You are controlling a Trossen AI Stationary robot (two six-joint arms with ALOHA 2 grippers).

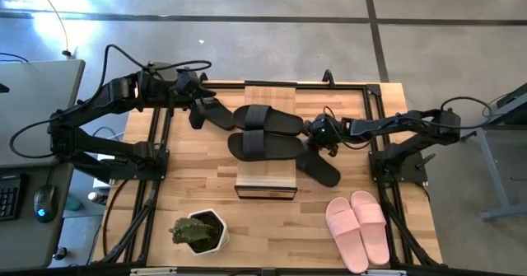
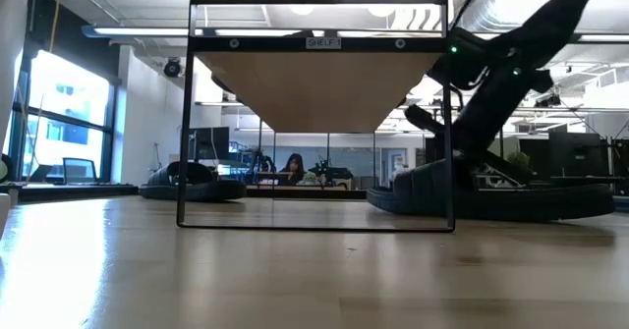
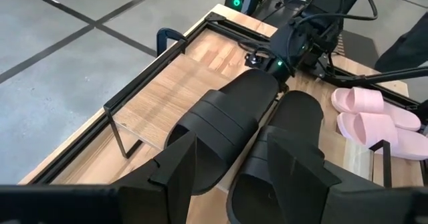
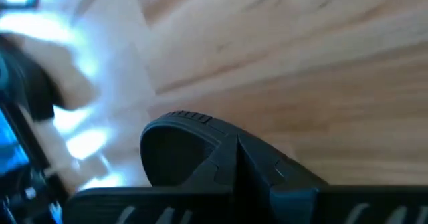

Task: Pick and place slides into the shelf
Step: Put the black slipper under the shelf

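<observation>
Working from the overhead view, the table [image 1: 206, 185] carries the shelf [image 1: 265, 181] at its centre, the long plank running from twelve o'clock to six. Two black slides already lie across its top, the farther slide [image 1: 263, 118] and the nearer slide [image 1: 265, 147], touching side by side and overhanging both plank edges. My biggest worry is that overhang: a nudge from either arm could tip one off or drag the light rack across the wood.

A third black slide [image 1: 319, 169] lies on the table at about four o'clock from the shelf, just beside its frame. The right gripper [image 1: 323, 142] hangs over that slide's near end, clenched tight. I cannot tell whether it has pinched the rim or closed on nothing. If the bite is thin, I judge the slide could swing or drop on the lift, and strike the nearer slide or the rack.

The pink pair [image 1: 358, 228] waits at five o'clock, the plant [image 1: 199, 231] at seven, both well apart from the work.

The left gripper [image 1: 198, 115] sits at ten o'clock, released, fingers part open in the air, short of the farther slide. Pulling away should not snag that strap.
</observation>
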